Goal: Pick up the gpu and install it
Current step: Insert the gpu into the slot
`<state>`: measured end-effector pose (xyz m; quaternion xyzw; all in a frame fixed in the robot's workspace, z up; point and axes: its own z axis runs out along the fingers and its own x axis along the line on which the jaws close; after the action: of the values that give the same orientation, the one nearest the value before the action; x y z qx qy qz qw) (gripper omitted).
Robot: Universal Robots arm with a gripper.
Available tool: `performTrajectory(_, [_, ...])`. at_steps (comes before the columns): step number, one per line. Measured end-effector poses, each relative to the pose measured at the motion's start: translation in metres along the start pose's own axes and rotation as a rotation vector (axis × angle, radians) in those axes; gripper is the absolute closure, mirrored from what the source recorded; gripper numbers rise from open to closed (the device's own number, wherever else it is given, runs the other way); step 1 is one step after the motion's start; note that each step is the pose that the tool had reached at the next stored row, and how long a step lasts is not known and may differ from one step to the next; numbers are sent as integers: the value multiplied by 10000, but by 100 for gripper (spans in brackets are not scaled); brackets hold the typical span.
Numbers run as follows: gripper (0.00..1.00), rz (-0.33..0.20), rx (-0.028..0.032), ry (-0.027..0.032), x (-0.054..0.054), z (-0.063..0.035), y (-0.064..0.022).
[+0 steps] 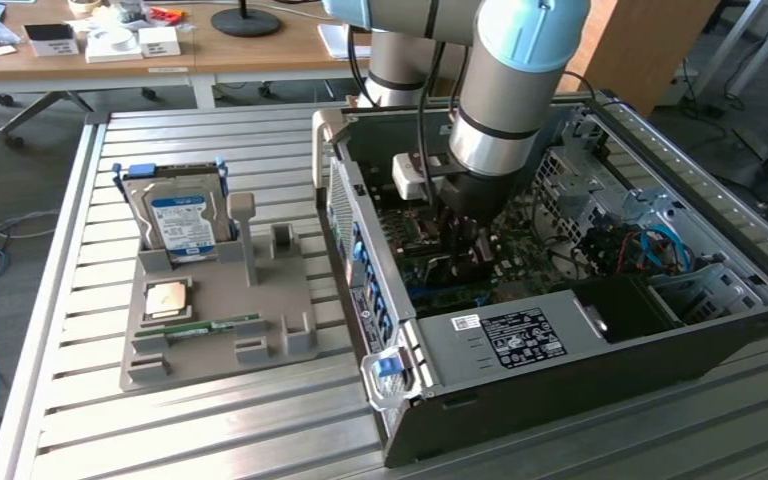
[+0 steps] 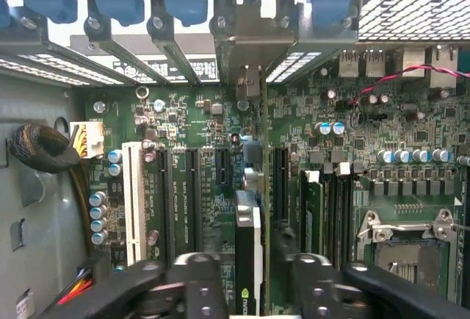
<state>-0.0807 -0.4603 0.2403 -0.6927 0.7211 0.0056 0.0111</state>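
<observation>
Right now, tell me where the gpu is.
The gpu stands on edge among the motherboard's expansion slots inside the computer case, directly below the pincer, at the exterior view's right.

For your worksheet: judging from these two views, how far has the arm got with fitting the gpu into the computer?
Done: the gpu is off the parts tray and stands edge-on in a motherboard slot inside the case. In hand: the gripper straddles the card's top edge. Left: whether the card is fully seated cannot be told.
</observation>
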Motion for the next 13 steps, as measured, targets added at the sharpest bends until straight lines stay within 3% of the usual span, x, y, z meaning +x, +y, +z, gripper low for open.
performTrajectory(1, [61,0,-1,2,0,-1,0])
performTrajectory(4, [43,0,-1,2,0,-1,0])
performTrajectory(6, [43,0,-1,2,0,-1,0])
performTrajectory(7, [37,0,-1,2,0,-1,0])
performTrajectory(13, [37,0,-1,3,-1,-51,0])
